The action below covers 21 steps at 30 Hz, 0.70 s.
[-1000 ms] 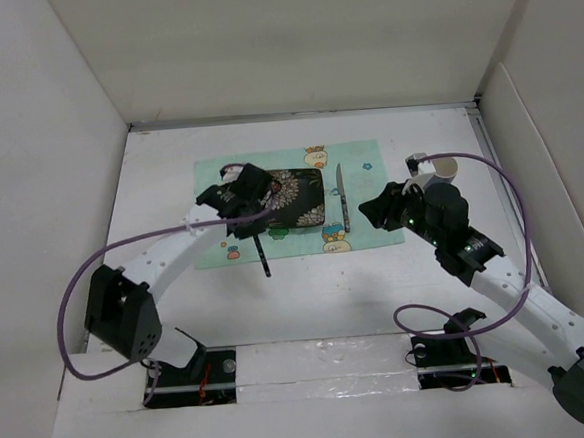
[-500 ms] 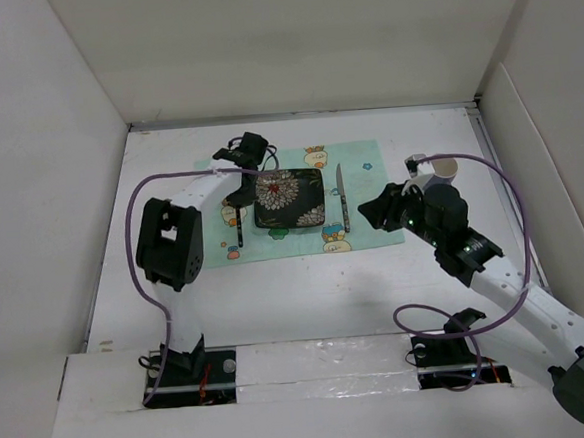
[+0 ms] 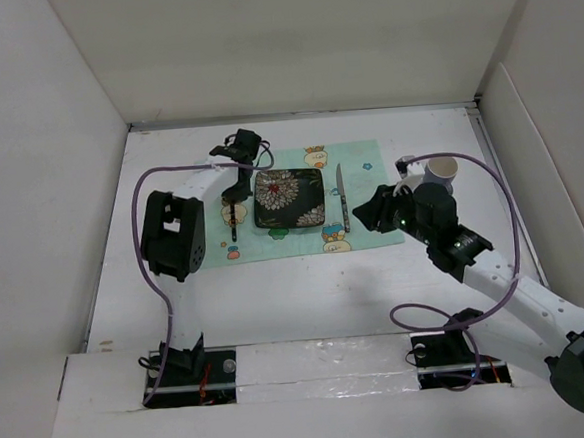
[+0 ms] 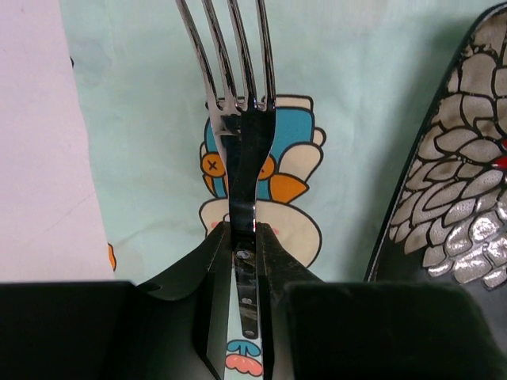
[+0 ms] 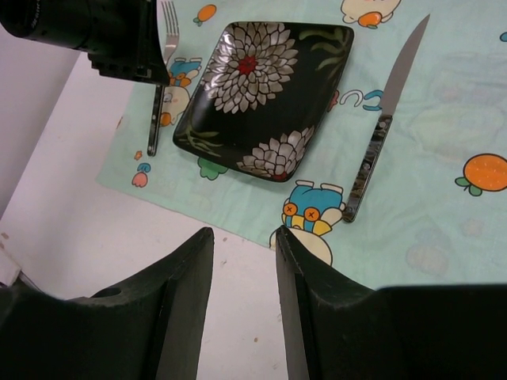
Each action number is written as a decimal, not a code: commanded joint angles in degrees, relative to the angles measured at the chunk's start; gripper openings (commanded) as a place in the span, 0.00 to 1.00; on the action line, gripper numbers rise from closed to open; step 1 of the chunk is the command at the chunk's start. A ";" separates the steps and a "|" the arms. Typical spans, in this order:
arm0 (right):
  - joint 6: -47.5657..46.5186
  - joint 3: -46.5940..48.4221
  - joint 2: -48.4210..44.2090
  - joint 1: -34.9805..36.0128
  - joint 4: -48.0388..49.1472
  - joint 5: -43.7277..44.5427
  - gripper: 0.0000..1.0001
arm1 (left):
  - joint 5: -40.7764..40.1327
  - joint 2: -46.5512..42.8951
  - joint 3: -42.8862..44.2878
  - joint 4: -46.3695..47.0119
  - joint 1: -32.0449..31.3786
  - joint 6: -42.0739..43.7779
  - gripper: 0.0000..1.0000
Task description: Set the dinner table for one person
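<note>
The white dinner table (image 3: pixel 307 288) holds a mint-green cartoon placemat (image 3: pixel 363 164). On it sit a black floral square plate (image 3: pixel 289 197) and a knife (image 3: pixel 343 200) to the plate's right. My left gripper (image 3: pixel 234 195) is shut on a fork (image 3: pixel 233 223), holding it low on the mat just left of the plate. In the left wrist view the fork (image 4: pixel 238 119) runs between my fingers (image 4: pixel 212 253), tines pointing away. My right gripper (image 3: pixel 368 214) hovers open and empty right of the knife. In the right wrist view it (image 5: pixel 242 233) is above the mat's near edge.
A grey-white cup (image 3: pixel 439 172) stands on the table right of the placemat, behind my right wrist. White wall panels close in the table on the left, back and right. The right wrist view shows the plate (image 5: pixel 261 87), knife (image 5: pixel 384 127) and fork (image 5: pixel 156 119).
My left arm swung back and left, carrying the fork from over the mat's front edge to the plate's left side and lowering it. My right gripper shifted slightly left.
</note>
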 commanded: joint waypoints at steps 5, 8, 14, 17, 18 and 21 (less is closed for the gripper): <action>-0.80 0.93 1.05 1.57 3.04 1.09 0.43 | -0.60 2.14 -1.75 3.42 0.45 1.12 0.00; -1.32 0.67 1.13 2.71 3.39 2.94 0.25 | -0.52 2.06 -1.75 3.34 0.45 0.68 0.02; -2.38 0.50 0.08 4.73 3.31 5.92 0.00 | -1.66 1.27 -1.66 3.52 0.45 0.15 0.19; -2.82 0.23 -0.98 5.26 3.57 8.28 0.00 | -1.48 0.91 -1.31 3.43 0.45 0.32 0.32; -2.91 0.23 -1.24 5.87 3.14 9.43 0.00 | -1.48 0.48 -1.31 3.34 0.45 0.32 0.35; -3.09 0.06 -2.47 6.41 2.34 13.92 0.00 | -1.48 -4.33 -0.35 2.81 0.45 -0.11 0.55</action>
